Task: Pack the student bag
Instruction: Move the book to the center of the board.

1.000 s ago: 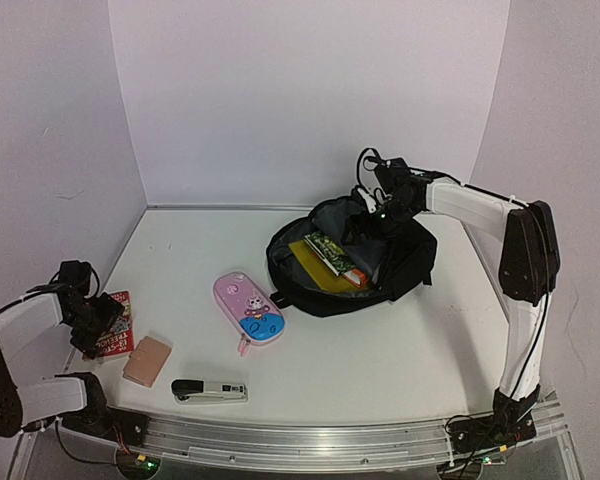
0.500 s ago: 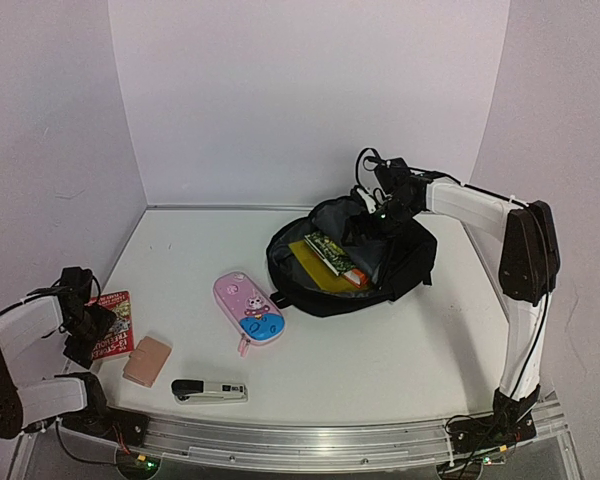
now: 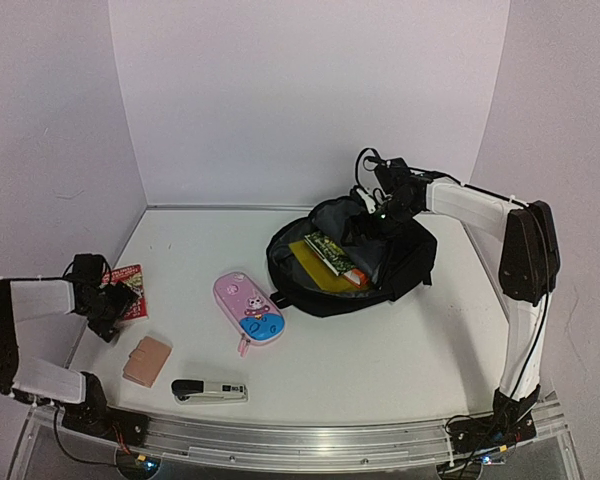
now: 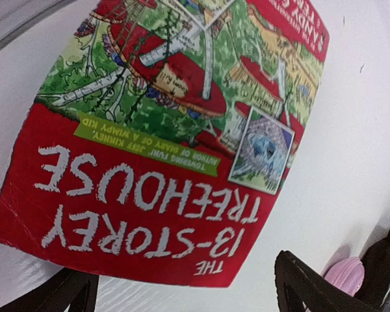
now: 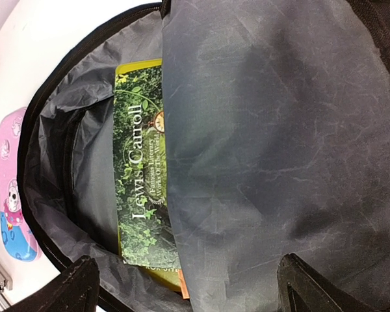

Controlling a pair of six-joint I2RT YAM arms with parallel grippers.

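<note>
left pincer (image 4: 182, 279), spread wide and empty, straddles an edge of the red book (image 4: 156, 149) by the left edge of the tabletop (image 3: 380, 340); a flat squeeze might skid it, while the student bag (image 3: 410, 265) lies toward the far right corner beneath the equally wide, empty right pincer (image 5: 188, 279).
</note>
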